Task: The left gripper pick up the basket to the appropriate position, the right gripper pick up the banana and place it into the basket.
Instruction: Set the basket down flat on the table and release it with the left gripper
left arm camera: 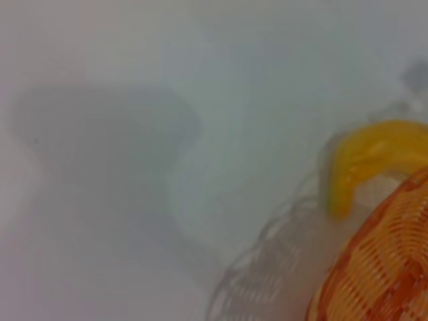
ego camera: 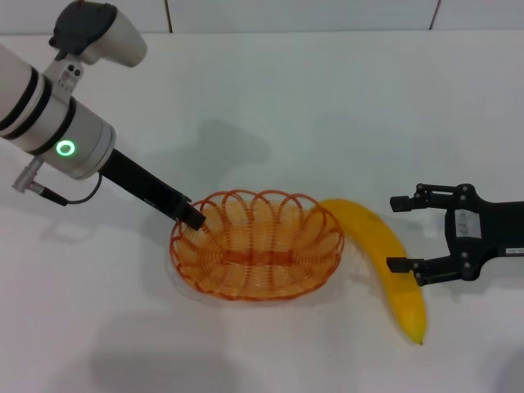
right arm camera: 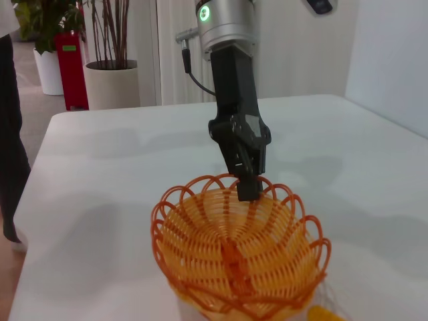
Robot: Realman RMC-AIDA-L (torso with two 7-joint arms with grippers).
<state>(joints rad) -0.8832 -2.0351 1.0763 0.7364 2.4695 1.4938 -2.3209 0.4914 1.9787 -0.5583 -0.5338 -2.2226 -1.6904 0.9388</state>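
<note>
1. The left gripper [ego camera: 191,216] has its jaws clamped on the 9 o'clock rim of the basket [ego camera: 256,246] on the white table [ego camera: 327,106].
2. The banana [ego camera: 383,260] lies at the basket's 3 o'clock side, touching it.
3. The right gripper [ego camera: 399,233], jaws apart, is at the banana's 3 o'clock side.

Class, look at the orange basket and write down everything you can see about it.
The basket is a shallow oval bowl of orange wire, woven in rings, with a rim of rounded loops. It sits upright on the white table and holds nothing. The left gripper is at its rim on the robot's left side, apparently closed on a loop. The banana lies on the table against the opposite side, its upper end by the rim. The right gripper waits open beside the banana, clear of the basket.
</note>
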